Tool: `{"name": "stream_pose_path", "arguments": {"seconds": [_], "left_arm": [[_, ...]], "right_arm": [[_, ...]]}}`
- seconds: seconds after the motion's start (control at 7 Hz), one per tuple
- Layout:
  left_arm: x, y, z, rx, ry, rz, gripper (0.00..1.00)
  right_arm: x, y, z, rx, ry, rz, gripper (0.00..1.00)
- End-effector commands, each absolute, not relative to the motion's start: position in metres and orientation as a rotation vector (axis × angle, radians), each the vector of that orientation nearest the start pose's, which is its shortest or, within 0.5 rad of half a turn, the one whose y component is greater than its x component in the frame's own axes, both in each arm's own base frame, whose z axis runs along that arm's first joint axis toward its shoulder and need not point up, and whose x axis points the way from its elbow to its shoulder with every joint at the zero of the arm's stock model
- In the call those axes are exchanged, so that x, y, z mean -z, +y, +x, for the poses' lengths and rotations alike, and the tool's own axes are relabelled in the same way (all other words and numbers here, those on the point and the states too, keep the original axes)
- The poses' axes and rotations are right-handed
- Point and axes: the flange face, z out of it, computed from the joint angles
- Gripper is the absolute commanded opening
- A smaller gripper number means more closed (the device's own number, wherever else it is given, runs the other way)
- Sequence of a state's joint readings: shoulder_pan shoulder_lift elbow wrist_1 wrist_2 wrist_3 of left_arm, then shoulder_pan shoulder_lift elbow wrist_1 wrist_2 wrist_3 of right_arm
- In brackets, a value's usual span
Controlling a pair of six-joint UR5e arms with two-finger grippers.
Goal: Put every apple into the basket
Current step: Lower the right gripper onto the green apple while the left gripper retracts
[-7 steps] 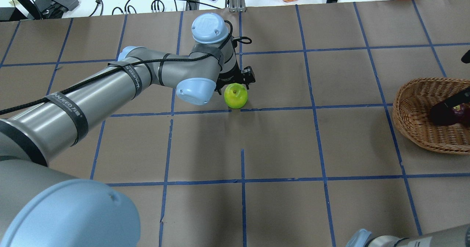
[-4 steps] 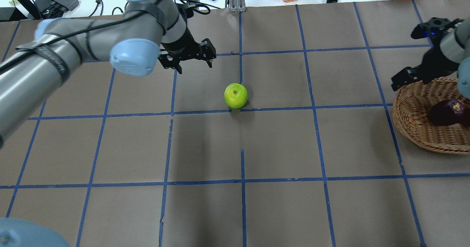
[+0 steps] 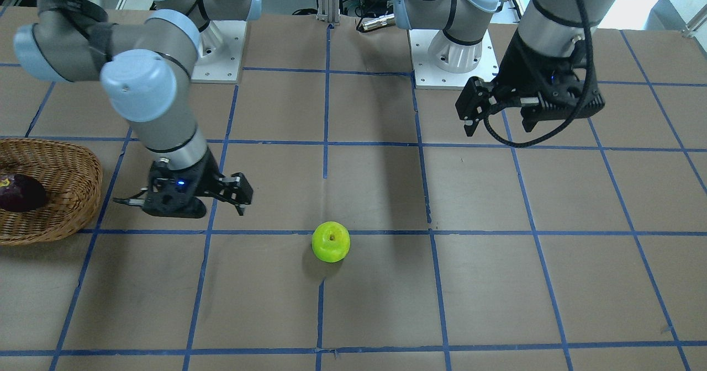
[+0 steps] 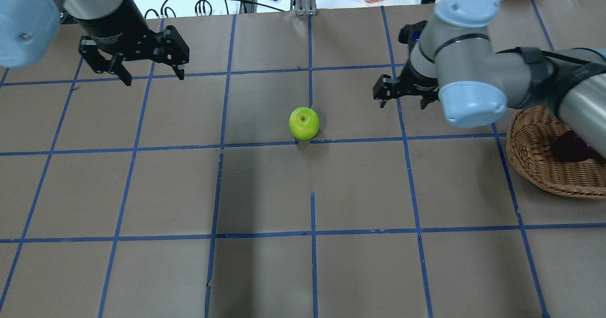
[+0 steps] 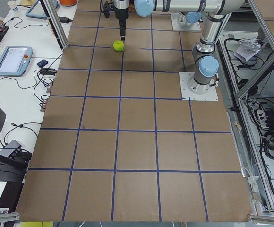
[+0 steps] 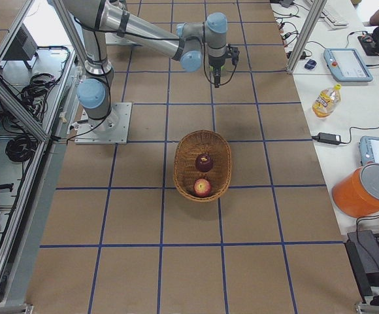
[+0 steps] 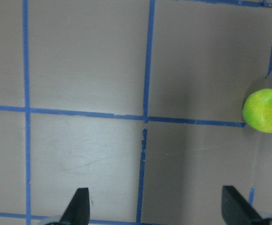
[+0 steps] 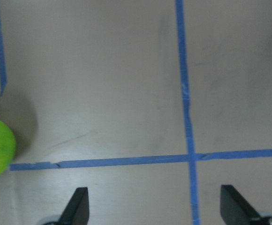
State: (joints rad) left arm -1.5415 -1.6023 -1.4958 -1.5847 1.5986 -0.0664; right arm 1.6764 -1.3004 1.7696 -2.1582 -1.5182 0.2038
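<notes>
The apples number three, two in the basket and one out on the tabletop (image 4: 360,190), which is flat, covered in matte brown paper and ruled into squares by blue tape. The basket (image 6: 188,157) is a shallow oval of light brown woven wicker, standing towards the robot's right end. Both grippers hang above the tabletop and hold nothing. The left gripper (image 4: 154,79) has its black fingers spread wide, and the right gripper (image 4: 402,101), between the basket and the middle of the tabletop, is spread wide too. A small bottle (image 6: 325,100) with a yellow label lies on the white bench beyond; its print is too small to read. In the basket the dark maroon apple (image 6: 204,162) sits just beside the red apple (image 6: 202,188), whose dimple is yellowish. The lime green apple (image 4: 304,123), glossy and round with its stem dimple up, rests against a tape line between the two grippers, well apart from the basket.
</notes>
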Motion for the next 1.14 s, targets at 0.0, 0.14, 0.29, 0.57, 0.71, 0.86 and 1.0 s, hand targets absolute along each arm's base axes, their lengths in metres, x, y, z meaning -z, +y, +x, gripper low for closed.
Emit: {"name": "stream_pose_path", "arguments": {"seconds": [0.0,0.14,0.29,0.57,0.71,0.86,1.0], "left_arm": [[-0.514,-0.503,-0.115,0.044,3.100,-0.151,1.00],[-0.515,-0.499,-0.112,0.041,3.109,-0.151,1.00],[-0.514,-0.497,-0.112,0.036,3.113,-0.163,1.00],[-0.518,-0.504,-0.109,0.044,3.151,-0.164,1.00],[-0.518,-0.505,-0.108,0.046,3.150,-0.107,1.00],[-0.519,-0.507,-0.105,0.049,3.152,-0.070,1.00],[-0.522,-0.509,-0.106,0.061,3.151,-0.067,1.00]], "right_arm": [[-0.285,-0.578,0.329,0.179,3.056,0.299,0.98],[-0.273,-0.589,0.366,0.182,3.046,0.339,0.98],[-0.255,-0.585,0.386,0.146,3.066,0.300,0.98],[-0.223,-0.581,0.387,0.118,3.143,0.258,0.97],[-0.221,-0.581,0.387,0.115,3.145,0.239,0.97],[-0.210,-0.581,0.387,0.092,3.155,0.215,0.96],[-0.197,-0.584,0.388,0.070,3.163,0.208,0.96]]}}
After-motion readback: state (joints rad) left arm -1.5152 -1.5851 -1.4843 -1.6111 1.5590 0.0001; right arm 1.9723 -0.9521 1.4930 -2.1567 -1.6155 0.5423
